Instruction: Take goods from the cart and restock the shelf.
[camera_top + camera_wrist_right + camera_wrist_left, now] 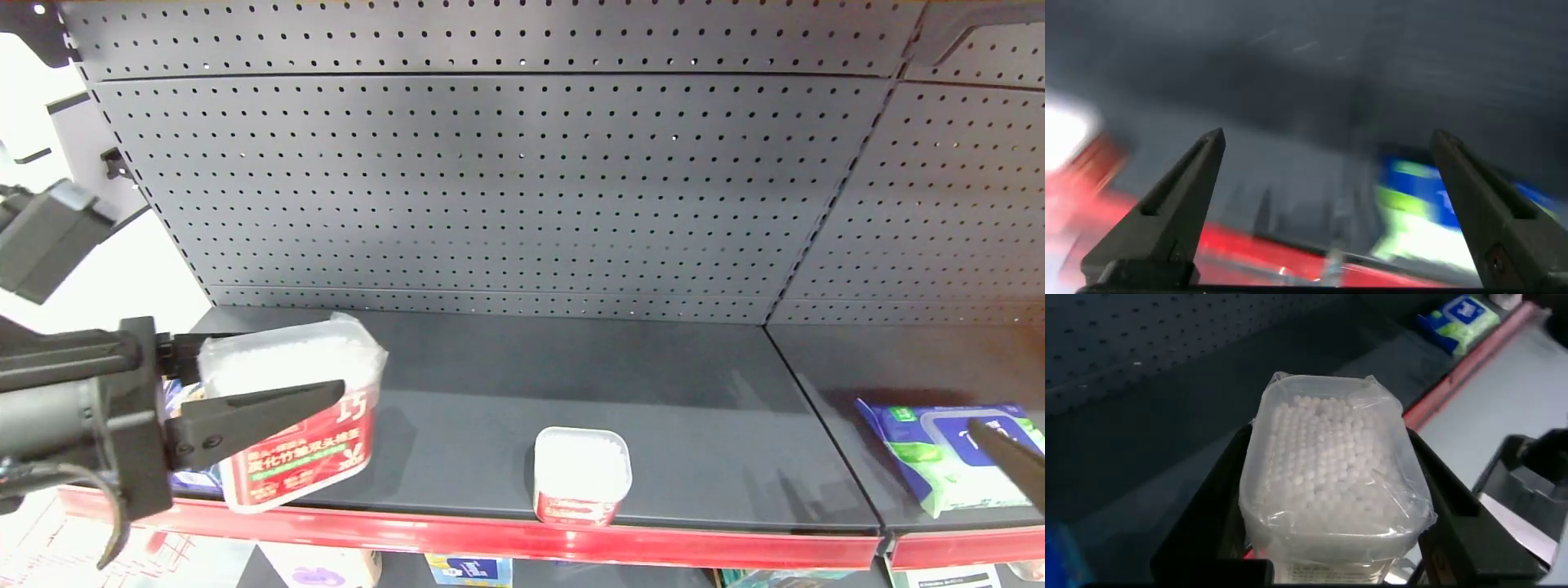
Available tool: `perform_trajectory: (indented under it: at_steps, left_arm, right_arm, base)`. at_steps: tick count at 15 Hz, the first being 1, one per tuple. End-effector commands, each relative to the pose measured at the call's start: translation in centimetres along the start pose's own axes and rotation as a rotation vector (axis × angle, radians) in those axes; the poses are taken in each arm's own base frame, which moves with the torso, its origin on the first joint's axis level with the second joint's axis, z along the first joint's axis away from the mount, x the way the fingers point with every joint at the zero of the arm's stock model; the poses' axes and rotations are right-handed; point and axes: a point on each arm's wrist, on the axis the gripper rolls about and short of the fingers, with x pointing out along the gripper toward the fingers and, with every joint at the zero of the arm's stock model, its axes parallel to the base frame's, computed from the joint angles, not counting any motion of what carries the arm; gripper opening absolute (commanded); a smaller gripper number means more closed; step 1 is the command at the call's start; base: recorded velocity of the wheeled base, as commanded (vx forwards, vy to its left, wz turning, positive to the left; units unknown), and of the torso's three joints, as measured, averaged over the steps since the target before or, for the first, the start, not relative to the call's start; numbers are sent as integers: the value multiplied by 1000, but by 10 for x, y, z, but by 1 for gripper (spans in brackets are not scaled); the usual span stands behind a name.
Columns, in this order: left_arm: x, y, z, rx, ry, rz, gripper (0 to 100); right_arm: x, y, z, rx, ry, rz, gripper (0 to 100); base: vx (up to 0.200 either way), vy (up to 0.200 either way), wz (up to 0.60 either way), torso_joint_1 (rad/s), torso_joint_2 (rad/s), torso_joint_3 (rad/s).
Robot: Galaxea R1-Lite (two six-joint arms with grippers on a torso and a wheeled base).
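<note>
My left gripper (pixel 282 371) is shut on a cotton swab box (pixel 294 408) with a clear lid and a red label. It holds the box upright at the left end of the dark shelf (pixel 506 384), over the front edge. In the left wrist view the box (pixel 1331 449) sits between the black fingers (pixel 1449 514). A second, identical box (pixel 582 474) stands at the shelf's front middle. My right gripper (pixel 1327 155) is open with nothing in it, near a blue-green wipes pack (pixel 1421 204); one of its fingers (pixel 1012 457) shows over the pack (pixel 939 457) at the right.
A perforated grey back wall (pixel 490 188) rises behind the shelf. A red strip (pixel 522 539) runs along the front edge. A blue packet (pixel 184 400) lies behind the held box. More goods (pixel 469 570) stand on the level below. A seam (pixel 824 425) divides the two shelf bays.
</note>
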Motion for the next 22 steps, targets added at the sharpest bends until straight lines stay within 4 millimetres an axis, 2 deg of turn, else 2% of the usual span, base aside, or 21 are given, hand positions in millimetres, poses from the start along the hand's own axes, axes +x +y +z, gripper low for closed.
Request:
perform_trajectory:
  at_steps: [1,4,5,7,9,12,15,17,20,22]
  left_arm:
    - [50,25,4,-2,43,-105,0]
    - [92,45,9,30,25,-184,0]
    - [95,46,10,30,24,-190,0]
    - [126,62,17,29,19,-267,0]
    - [146,73,17,49,1,-356,0]
    - [180,89,2,127,-42,-443,0]
    - [205,101,-9,152,-74,-506,0]
    - [225,101,-19,171,-88,-534,0]
    - [244,97,-31,201,-114,-599,0]
    - [253,101,-33,216,-131,-620,0]
  right_arm:
    - [-29,-8,-1,54,-124,-163,100]
    - [-34,-12,-1,59,-137,-268,100]
    - [-35,-12,-2,58,-129,-271,100]
    - [-44,-11,-7,50,-90,-273,100]
    - [-52,-11,-10,36,-85,-273,100]
    - [-58,-11,-7,5,-75,-274,100]
    - [-60,-11,-1,-16,-92,-277,100]
    - [-59,-12,2,-25,-92,-276,100]
    - [-57,-12,3,-31,-79,-275,100]
    - [-56,-12,3,-41,-78,-272,100]
  base:
    - [0,0,0,0,0,0]
    - [0,0,0,0,0,0]
    - [0,0,0,0,0,0]
    - [0,0,0,0,0,0]
    - [0,0,0,0,0,0]
    - [0,0,0,0,0,0]
    - [0,0,0,0,0,0]
    - [0,0,0,0,0,0]
    - [0,0,0,0,0,0]
    - [0,0,0,0,0,0]
